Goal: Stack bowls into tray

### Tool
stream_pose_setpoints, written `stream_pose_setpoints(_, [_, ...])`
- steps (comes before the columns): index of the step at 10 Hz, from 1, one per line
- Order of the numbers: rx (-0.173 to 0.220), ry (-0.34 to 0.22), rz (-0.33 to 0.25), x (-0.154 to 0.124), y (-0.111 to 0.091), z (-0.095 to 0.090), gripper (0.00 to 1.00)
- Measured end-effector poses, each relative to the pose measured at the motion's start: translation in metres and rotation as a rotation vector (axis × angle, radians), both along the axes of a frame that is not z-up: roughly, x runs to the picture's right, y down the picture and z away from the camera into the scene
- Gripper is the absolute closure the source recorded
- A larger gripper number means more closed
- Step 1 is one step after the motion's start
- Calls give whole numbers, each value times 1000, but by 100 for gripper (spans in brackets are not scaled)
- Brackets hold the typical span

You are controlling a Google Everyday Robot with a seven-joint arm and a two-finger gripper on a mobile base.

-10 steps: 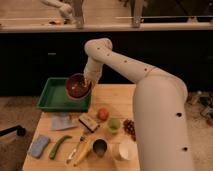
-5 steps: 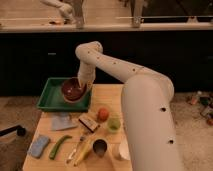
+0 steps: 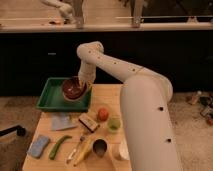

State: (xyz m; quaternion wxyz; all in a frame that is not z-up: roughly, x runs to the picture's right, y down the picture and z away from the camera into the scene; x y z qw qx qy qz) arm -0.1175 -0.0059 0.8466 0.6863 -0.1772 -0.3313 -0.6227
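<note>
Camera view: the task looks well under way for one bowl, but that bowl is not yet let go. The gripper [image 3: 86, 85] reaches down from the arm [image 3: 107, 62] over the right part of the green tray [image 3: 48, 98]. Its jaws are closed on the rim of the reddish-brown bowl [image 3: 72, 89]. The bowl is over the tray, toward the right side, tipped so its opening partly faces the camera. I cannot tell whether its base is touching the tray floor. No other bowl shows in the tray, so nothing is stacked so far. As I judge it, what is left is to level the bowl, set it down and release it, then fetch any further bowls.

On the wooden table [image 3: 107, 97] in front of the tray nothing clearly reads as a second dark bowl. There is an orange-red fruit [image 3: 103, 114], a small green cup [image 3: 114, 123], a small brown box [image 3: 88, 122], a metal cup [image 3: 100, 147], a banana [image 3: 83, 151] and a blue sponge [image 3: 38, 146]. A pale round vessel [image 3: 121, 150] is half hidden by the arm.

A second ago the bowl was held higher, at the tray's right edge. Half a second ago it had dipped toward the tray. Now it is lower and further in, and the arm's bend has swung left with it. The grip has stayed closed throughout, and the items on the table have not moved.
</note>
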Motion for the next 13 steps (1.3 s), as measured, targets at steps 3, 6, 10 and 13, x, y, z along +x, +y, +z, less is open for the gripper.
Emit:
stream_pose_setpoints(3, [0, 0, 0, 0, 0, 0, 100])
stream_pose_setpoints(6, [-7, -10, 8, -3, 1, 4, 100])
stream_pose_setpoints(10, [-43, -56, 62, -38, 0, 19, 100])
stream_pose_setpoints(13, [-76, -74, 85, -47, -3, 27, 100])
